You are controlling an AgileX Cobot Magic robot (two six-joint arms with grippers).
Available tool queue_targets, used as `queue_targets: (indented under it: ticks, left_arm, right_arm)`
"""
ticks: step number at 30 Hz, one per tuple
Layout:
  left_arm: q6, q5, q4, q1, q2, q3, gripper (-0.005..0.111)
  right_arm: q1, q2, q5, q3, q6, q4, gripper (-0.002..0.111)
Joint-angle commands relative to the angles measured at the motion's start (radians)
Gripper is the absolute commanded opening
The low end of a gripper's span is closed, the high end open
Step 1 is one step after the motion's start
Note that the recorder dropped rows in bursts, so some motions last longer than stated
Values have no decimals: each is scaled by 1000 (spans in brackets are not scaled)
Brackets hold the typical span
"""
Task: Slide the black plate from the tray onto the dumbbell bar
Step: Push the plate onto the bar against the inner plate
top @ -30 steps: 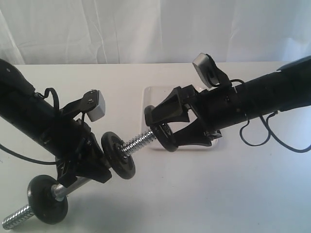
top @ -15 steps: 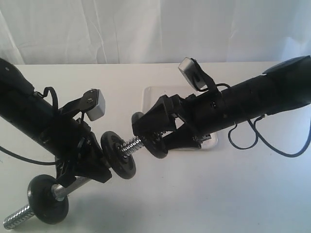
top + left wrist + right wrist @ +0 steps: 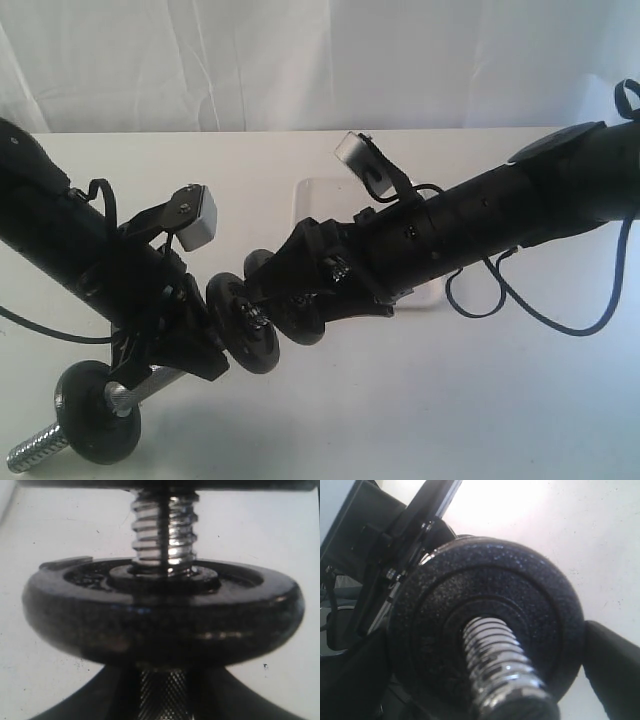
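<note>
Exterior: left end effector [image 3: 190, 345] is clenched on the middle of the dumbbell bar [image 3: 150, 385]. The bar is tilted over the tabletop [image 3: 450, 400], low end at near left. Far disc [image 3: 97, 412] sits on that low end, bare thread sticking out past it. Inner disc [image 3: 245, 325] is on the raised end, just beside the left fingers. Right end effector [image 3: 285, 295] is grasping the black plate [image 3: 303, 330] by its rim, jaws spread wide. The plate is off the tray [image 3: 320, 195] and on the bar's raised end, very near the inner disc. Contact between them can't be judged here. The tray is mostly hidden behind the right arm.

Left wrist: this view settles it. Coarse thread [image 3: 164, 535] shows bare between the inner disc [image 3: 160, 625] and a dark edge at the frame border, probably the black plate [image 3: 160, 483]. So they are close but apart. The bar's knurled section shows on the disc's other side, between the fingers [image 3: 70, 710].

Right wrist: looks along the bar. Black plate [image 3: 490, 615] is face-on, thread [image 3: 495, 660] coming out of its hole toward the camera, left arm hardware behind it. The right fingers sit on either side of the plate. The inner disc is mostly hidden behind it here, and the dark blur at the thread's near end is the bar's tip.
</note>
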Motion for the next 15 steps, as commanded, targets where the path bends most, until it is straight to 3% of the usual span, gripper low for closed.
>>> queue_targets:
  ticks: [1,3,6,13,15]
  left_arm:
    - [-7,47,-180,-3,-35,-25,0]
    - [-7,47,-180,-3,-35,-25,0]
    - [-7,47,-180,-3,-35,-25,0]
    - [-7,47,-180,-3,-35,-25,0]
    - [-7,47,-180,-3,-35,-25,0]
  right_arm:
    - [8,-13,97,-4,-21,74,1]
    - [8,-13,97,-4,-21,74,5]
    - [8,-13,103,-4,-21,74,21]
    - [8,-13,104,-4,-10,58,93]
    - [8,-13,104,-4,-10,58,105]
